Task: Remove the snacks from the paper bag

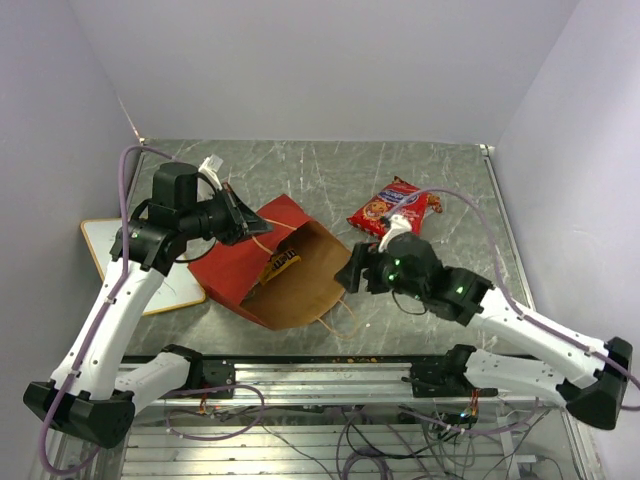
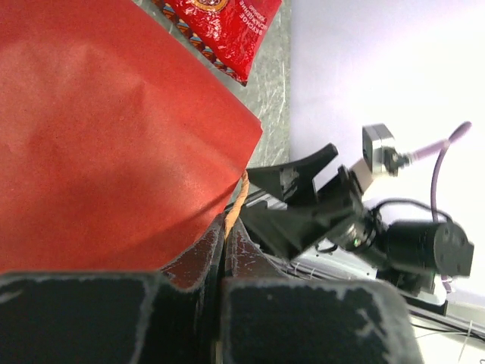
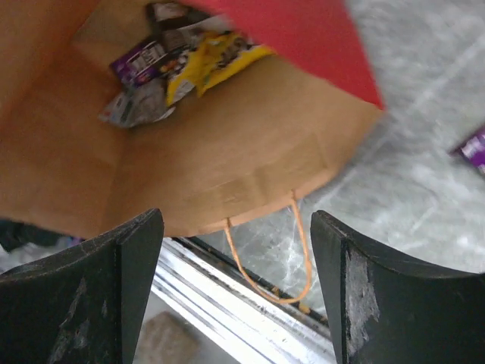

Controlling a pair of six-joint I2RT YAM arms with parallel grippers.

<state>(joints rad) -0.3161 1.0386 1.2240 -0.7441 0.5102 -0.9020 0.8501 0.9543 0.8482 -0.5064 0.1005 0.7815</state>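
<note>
Black fingers (image 2: 250, 259) of the left claw (image 2: 225, 241) fill the bottom of its wrist view. They are pressed together on a thin orange twine handle (image 2: 236, 201) of the paper bag (image 2: 114, 136), right at the corner of a red outer panel. From above, that claw grips the bag at its upper edge. The bag lies on its side on the bench (image 1: 330, 165) with its brown mouth open toward the right arm.

The right claw (image 3: 236, 227) has its fingers wide apart with nothing between them. It sits just in front of the mouth, above the bag's lower lip. There the second handle (image 3: 276, 262) loops out over the bench toward the metal rail (image 3: 220, 303) at the near edge.

Deep inside the bag lie a purple packet (image 3: 140, 57), a yellow packet (image 3: 216, 64), a crumpled pale packet (image 3: 136, 106) and a dark packet (image 3: 178, 34) too blurred to describe further.

Outside, the red chip bag (image 1: 395, 207) lies flat on the bench behind the right claw, apart from the paper bag. A second purple packet (image 1: 436, 203) lies in front of it, under the right arm. A wood-framed whiteboard (image 1: 100, 245) lies at the bench's left edge, partly under the left arm.
</note>
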